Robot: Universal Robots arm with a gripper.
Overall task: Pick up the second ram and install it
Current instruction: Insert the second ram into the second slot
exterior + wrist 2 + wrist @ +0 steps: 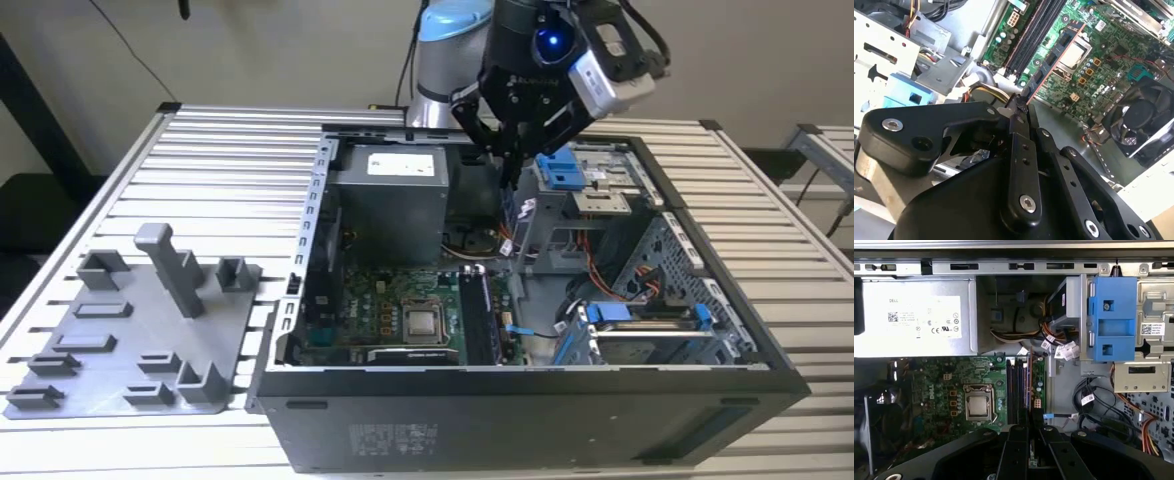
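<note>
Above the motherboard (400,310), gripper (511,160) holds second ram (513,178) vertically

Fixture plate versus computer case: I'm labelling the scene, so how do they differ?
The fixture plate is pale grey, flat, with upright posts; the computer case is a black box. The plate sits at the exterior view's left; the case lies open, the gripper holding the second ram over it. Both rest on the slatted table.

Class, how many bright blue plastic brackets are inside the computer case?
2. One blue bracket sits at the far end of the case; the other blue bracket is nearer the camera, towards the exterior view's right. More may be hidden.
</note>
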